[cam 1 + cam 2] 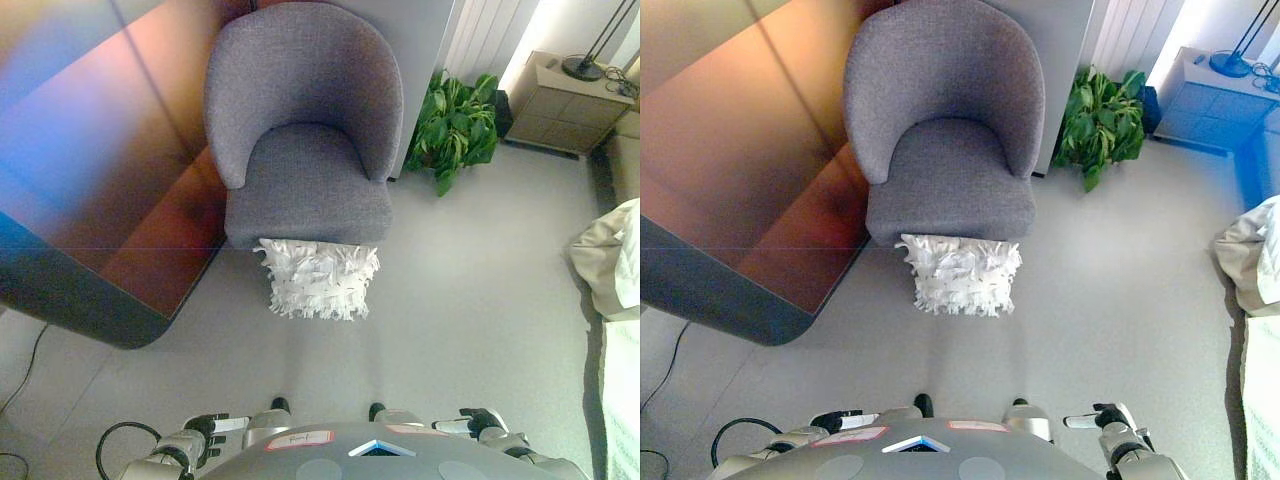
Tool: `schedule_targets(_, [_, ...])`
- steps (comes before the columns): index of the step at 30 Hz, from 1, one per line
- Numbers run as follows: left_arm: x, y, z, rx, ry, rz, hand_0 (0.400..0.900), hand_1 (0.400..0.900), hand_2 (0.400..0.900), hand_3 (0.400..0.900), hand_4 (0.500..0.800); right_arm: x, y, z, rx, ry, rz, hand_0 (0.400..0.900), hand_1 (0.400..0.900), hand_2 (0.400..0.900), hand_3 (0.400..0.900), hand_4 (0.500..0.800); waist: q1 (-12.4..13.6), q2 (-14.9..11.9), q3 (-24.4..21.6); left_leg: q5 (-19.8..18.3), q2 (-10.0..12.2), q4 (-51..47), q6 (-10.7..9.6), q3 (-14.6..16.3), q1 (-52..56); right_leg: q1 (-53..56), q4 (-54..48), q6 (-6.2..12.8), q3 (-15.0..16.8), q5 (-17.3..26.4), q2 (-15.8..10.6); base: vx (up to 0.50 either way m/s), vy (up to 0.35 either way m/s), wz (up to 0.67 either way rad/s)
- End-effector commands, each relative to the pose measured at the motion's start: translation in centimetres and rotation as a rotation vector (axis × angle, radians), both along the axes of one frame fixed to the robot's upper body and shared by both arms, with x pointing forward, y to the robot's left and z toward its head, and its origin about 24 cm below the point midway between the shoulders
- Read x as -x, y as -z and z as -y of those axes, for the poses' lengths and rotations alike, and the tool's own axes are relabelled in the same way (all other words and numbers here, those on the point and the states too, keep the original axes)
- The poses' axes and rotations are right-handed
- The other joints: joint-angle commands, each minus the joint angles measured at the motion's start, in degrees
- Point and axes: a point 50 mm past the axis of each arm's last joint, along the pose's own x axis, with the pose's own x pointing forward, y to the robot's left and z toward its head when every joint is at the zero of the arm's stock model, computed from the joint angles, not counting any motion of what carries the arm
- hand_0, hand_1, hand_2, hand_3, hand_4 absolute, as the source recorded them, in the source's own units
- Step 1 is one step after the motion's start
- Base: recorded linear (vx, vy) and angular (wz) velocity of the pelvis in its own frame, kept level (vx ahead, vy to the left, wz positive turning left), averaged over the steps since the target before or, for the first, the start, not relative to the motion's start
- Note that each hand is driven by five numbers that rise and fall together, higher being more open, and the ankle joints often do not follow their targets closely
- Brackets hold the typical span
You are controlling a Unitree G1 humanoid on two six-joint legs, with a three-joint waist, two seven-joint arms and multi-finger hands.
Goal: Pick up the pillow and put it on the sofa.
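Note:
A white ruffled pillow stands on the grey floor, leaning against the front of a grey upholstered armchair. The chair's seat is bare. My left hand shows at the bottom left, low and close to my body, fingers straight. My right hand shows at the bottom right, also low, fingers relaxed. Both hands are empty and well short of the pillow.
A dark reddish panel or wall runs along the left. A green potted plant stands right of the chair. A wooden cabinet with a lamp base is at the far right. Pale bedding lies at the right edge.

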Motion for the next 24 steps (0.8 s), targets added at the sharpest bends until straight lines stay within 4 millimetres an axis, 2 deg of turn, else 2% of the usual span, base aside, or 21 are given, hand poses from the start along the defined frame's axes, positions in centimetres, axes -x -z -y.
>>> schedule_targets(1, [-2.07, -0.53, -1.04, -0.063, 0.040, 0.035, 0.900, 0.900, 0.900, 0.900, 0.800, -2.15, -0.60, 1.05, 0.042, 0.008, 0.040, 0.900, 0.900, 0.900, 0.900, 0.800, -0.23, -0.77, 2.86, -5.26, -2.51, 0.73, 2.70, -0.73, 2.87, -1.75, 0.11, 0.13, -3.69, 1.95, 1.35, 0.00, 0.007, -0.04])
schedule_targets(24, [-2.45, -0.40, -0.31, 0.008, 0.065, 0.030, 0.900, 0.900, 0.900, 0.900, 0.800, -2.46, -0.66, 1.07, 0.046, -0.035, 0.033, 0.900, 0.900, 0.900, 0.900, 0.800, -0.68, -0.26, 3.79, -5.21, -2.05, 1.02, 2.66, -0.19, 2.78, -1.95, 0.11, -0.16, -3.12, 1.73, 1.63, 0.00, -0.002, -0.03])
